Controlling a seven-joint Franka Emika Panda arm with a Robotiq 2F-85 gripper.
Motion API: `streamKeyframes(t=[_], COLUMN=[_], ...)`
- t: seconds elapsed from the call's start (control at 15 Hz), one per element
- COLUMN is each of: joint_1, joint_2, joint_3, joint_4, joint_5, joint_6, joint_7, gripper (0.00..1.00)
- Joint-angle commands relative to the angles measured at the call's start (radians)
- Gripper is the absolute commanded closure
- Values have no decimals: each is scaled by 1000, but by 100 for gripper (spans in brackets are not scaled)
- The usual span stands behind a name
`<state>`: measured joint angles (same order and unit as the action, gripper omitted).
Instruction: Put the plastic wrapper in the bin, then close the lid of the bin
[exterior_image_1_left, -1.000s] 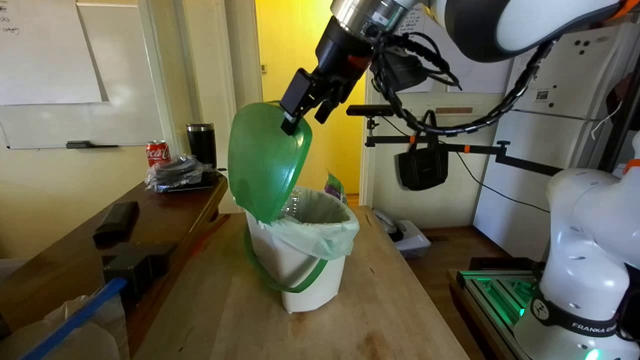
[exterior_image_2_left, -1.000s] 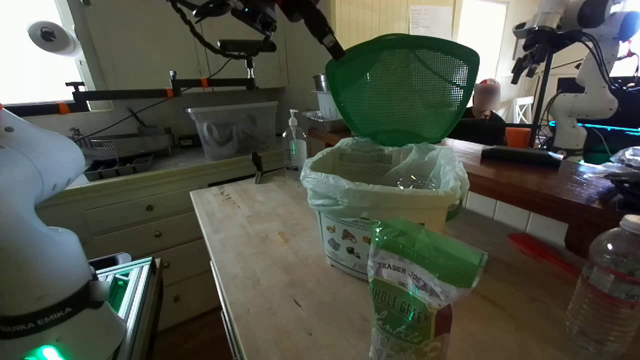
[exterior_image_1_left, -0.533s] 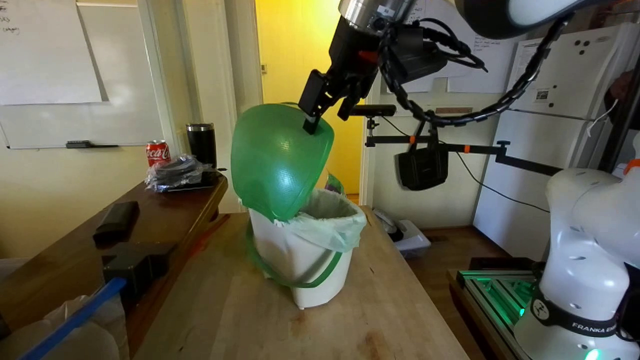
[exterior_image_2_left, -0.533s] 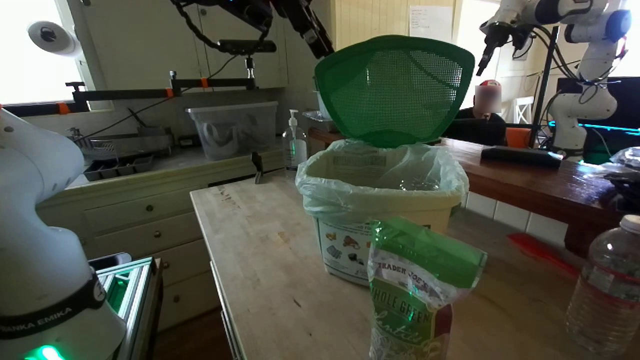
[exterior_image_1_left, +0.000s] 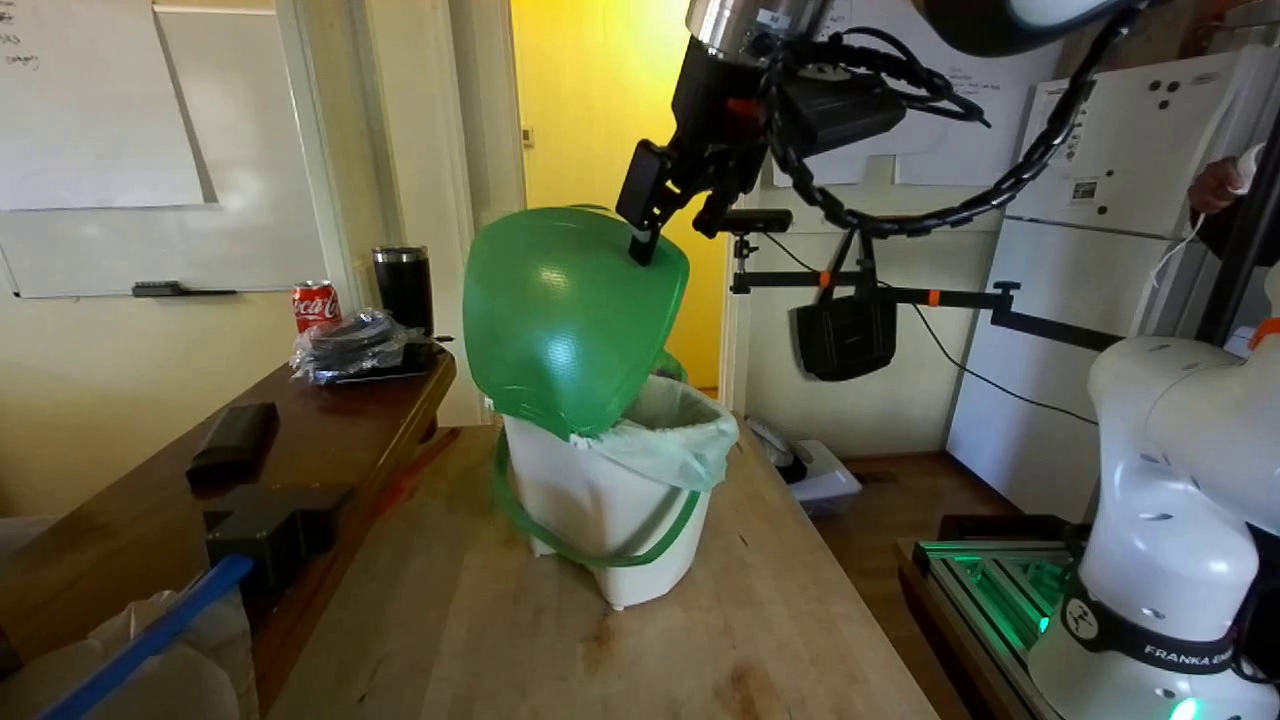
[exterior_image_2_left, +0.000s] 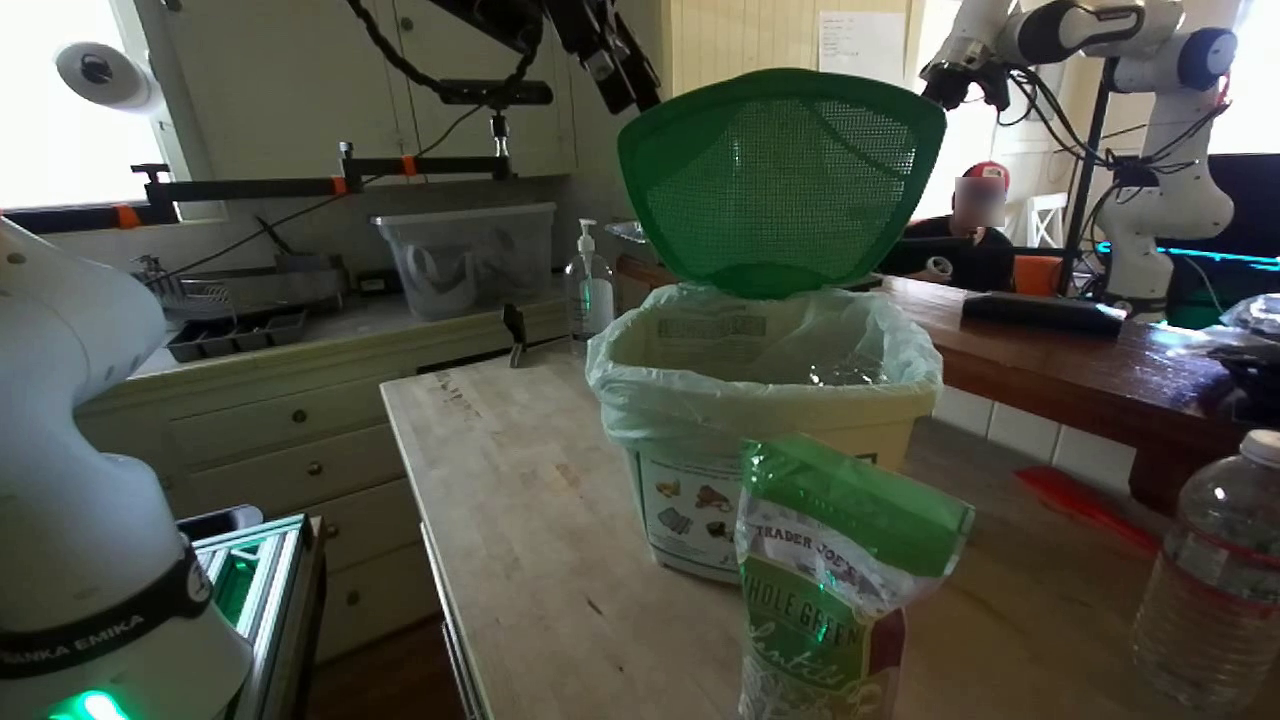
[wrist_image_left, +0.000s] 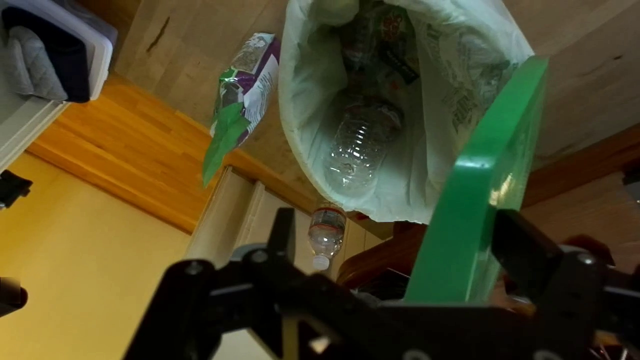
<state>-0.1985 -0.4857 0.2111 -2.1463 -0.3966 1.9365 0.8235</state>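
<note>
The white bin (exterior_image_1_left: 590, 500) stands on the wooden table with a pale-green liner over its rim; it also shows in an exterior view (exterior_image_2_left: 690, 510). Its green lid (exterior_image_1_left: 570, 310) is raised, leaning up from the hinge side, and shows in the wrist view (wrist_image_left: 465, 215). My gripper (exterior_image_1_left: 676, 235) is open at the lid's upper edge. In the wrist view the gripper (wrist_image_left: 395, 230) straddles the lid's edge; one finger appears against its outer face, the other stands well apart. Clear crinkled plastic (wrist_image_left: 360, 145) lies inside the bin; it is a bottle.
A green lentil bag (exterior_image_2_left: 830, 580) stands close beside the bin. A water bottle (exterior_image_2_left: 1215, 570) stands near the table's side. A darker wooden counter (exterior_image_1_left: 330, 440) with a hammer-like tool (exterior_image_1_left: 270, 530) runs alongside. A red item (exterior_image_2_left: 1080, 505) lies behind the bin.
My gripper has moved right in an exterior view, towards the bin's opening side. The bin has slid and turned the same way, and its lid has come along, still raised.
</note>
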Motion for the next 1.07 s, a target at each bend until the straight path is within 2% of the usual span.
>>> streamKeyframes(t=[0.0,0.4,1.0], joint_1=[25,22,27], joint_2=[-13,-11,-32], joint_3=[-56,-120,-178], joint_4=[-17,-31,-85], joint_5=[-14,10,45], joint_6=[11,29,38], joint_7=[-21,-61,-98], gripper=[0,0,0])
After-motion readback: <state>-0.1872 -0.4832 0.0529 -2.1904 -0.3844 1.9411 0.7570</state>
